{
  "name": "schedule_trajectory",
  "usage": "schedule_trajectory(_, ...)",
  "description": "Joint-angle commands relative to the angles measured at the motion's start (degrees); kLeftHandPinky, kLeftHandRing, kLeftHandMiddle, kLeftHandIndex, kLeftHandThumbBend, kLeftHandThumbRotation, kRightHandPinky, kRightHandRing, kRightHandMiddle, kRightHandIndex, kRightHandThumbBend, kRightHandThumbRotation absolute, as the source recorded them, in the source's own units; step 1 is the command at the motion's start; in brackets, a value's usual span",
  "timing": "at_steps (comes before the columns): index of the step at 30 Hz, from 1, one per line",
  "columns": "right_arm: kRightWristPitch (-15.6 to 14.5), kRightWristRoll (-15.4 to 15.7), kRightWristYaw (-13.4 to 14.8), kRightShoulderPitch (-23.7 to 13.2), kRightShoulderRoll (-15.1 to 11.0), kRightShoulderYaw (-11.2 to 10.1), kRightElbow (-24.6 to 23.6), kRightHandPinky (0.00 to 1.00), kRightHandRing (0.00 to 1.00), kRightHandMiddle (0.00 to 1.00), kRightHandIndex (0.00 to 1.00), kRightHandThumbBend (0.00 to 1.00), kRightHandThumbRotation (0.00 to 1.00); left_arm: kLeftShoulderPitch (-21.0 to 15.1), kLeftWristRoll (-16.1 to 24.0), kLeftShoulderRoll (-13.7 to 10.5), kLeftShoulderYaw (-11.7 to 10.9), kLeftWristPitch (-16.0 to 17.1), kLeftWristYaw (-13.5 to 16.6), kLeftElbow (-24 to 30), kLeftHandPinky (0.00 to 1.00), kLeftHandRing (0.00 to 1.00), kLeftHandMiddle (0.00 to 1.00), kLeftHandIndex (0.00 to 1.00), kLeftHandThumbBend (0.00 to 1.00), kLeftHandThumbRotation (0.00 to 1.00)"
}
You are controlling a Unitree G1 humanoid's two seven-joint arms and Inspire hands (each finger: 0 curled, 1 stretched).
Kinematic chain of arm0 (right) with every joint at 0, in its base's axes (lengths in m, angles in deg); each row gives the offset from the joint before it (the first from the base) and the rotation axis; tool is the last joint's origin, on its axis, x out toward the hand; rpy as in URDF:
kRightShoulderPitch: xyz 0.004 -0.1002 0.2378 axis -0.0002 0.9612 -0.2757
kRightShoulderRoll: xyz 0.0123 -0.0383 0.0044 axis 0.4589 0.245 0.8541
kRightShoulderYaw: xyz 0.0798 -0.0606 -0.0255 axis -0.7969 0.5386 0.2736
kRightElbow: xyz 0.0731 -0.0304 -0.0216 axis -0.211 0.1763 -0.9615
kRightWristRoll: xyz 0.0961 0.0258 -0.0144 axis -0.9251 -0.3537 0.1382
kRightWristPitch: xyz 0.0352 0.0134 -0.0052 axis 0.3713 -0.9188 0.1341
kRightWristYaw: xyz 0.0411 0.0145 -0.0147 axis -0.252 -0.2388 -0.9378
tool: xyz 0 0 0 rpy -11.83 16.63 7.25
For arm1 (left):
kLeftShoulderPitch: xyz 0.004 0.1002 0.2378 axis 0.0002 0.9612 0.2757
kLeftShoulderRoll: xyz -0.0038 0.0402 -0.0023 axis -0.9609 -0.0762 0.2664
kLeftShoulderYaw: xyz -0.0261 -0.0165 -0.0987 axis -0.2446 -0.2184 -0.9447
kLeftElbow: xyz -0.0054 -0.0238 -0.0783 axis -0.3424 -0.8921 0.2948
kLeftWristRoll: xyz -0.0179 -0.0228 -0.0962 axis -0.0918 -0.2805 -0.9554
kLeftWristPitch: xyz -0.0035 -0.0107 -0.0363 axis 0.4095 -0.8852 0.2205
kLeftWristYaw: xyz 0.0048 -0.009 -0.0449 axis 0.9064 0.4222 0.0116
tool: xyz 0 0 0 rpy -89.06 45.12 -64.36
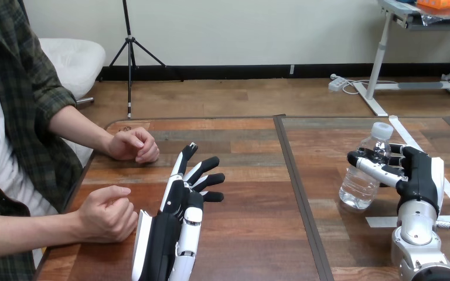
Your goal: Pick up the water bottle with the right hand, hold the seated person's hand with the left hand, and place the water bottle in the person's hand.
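One water bottle (364,175) was counted, on one wooden table (252,222). Robot hands numbered two: the left hand (179,216) and the right hand (413,172). The person's hands also numbered two: the person's nearer hand (108,213) and the person's farther hand (132,144).

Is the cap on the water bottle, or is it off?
On: a white cap sits on top of the water bottle, which the right hand grips.
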Motion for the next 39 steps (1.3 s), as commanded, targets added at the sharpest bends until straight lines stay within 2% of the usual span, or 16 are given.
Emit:
schedule_trajectory(1, 2.26, 0.5, 0.67, -5.17, -0.19, 0.23, -0.34, 0.49, 0.51, 0.52, 0.57, 0.76, 0.0, -2.3, 0.54, 2.15, 0.06, 0.36, 0.4, 1.51, 0.65, 0.77, 0.84, 0.94, 0.18, 1.0)
schedule_trajectory(7, 3.71, -0.22, -0.12, -5.03, 0.03, -0.32, -0.69, 0.47, 0.5, 0.53, 0.56, 0.74, 0.0, -2.67, 0.64, 2.15, -0.08, 0.63, 0.68, 1.29, 0.65, 0.76, 0.83, 0.94, 0.17, 1.0)
schedule_trajectory(16, 6.31, 0.43, -0.35, -4.7, -0.08, 0.36, -1.01, 0.43, 0.48, 0.53, 0.54, 0.75, 0.0, -2.79, 0.53, 2.14, -0.05, 0.58, 0.77, 1.27, 0.65, 0.77, 0.83, 0.94, 0.18, 1.0)
schedule_trajectory(31, 10.58, -0.43, -1.58, -4.59, 0.74, 0.07, -1.86, 0.39, 0.44, 0.5, 0.52, 0.77, 0.0, -2.98, 1.99, 2.13, -0.37, 0.12, 2.07, 1.58, 0.65, 0.77, 0.83, 0.93, 0.2, 1.0)
schedule_trajectory(39, 12.52, 0.93, -0.9, -4.48, 0.82, 1.31, -2.54, 0.39, 0.44, 0.5, 0.52, 0.77, 0.0, -3.24, 1.8, 1.87, -0.33, 0.17, 2.08, 1.59, 0.65, 0.77, 0.83, 0.93, 0.2, 1.0)
